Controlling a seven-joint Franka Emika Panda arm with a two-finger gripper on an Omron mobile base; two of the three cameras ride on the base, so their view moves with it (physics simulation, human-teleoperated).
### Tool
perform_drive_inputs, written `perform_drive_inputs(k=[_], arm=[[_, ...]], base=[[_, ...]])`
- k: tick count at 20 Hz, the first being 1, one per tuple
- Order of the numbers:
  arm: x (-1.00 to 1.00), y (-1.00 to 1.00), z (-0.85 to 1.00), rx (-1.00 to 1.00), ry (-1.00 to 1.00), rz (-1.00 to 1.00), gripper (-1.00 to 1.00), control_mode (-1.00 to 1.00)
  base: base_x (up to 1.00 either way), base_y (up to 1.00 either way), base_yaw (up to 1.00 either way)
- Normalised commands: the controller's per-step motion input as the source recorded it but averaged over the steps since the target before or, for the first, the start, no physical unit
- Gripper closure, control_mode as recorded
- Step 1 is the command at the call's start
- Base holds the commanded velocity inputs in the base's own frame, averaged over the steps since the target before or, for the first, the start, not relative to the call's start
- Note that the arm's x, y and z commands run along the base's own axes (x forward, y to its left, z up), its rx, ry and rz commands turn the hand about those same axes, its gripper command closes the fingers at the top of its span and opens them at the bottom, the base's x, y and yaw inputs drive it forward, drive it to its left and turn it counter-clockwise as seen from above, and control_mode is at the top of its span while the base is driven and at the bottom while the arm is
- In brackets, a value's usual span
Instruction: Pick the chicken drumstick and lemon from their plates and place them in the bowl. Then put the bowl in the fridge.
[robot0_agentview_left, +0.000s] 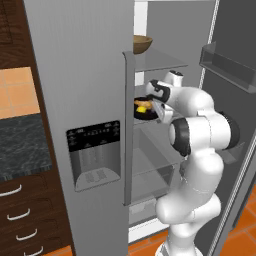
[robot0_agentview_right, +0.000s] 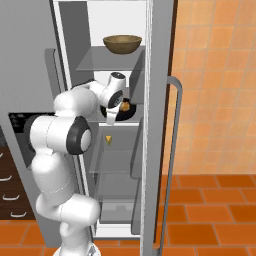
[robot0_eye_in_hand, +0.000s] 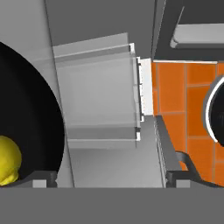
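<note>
Round glossy black bowl, carrying the small yellow lemon and golden-brown drumstick, sits on a middle glass shelf of the tall grey fridge, near the shelf's front edge, apparently where it was meant to go. The gripper stands released, jaws wide, beside the bowl's rim. The open door leaves clear room for backing out; a brown wooden bowl occupies the shelf above.

The black bowl sits on a fridge shelf, holding lemon (and apparently drumstick).
</note>
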Motion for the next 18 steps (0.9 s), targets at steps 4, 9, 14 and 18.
perform_drive_inputs(k=[4,9,14,18], arm=[[0.26,0.0,0.11,0.0,-0.1,0.0,-1.0,-1.0],[0.25,0.0,0.16,0.0,-0.11,0.01,-1.0,-1.0],[-0.83,0.0,0.44,0.0,-0.14,0.05,-1.0,-1.0],[-1.0,0.0,0.03,-0.04,-0.09,0.14,-1.0,-1.0]], base=[[0.0,0.0,0.0],[0.0,0.0,0.0],[0.0,0.0,0.0],[0.0,0.0,0.0]])
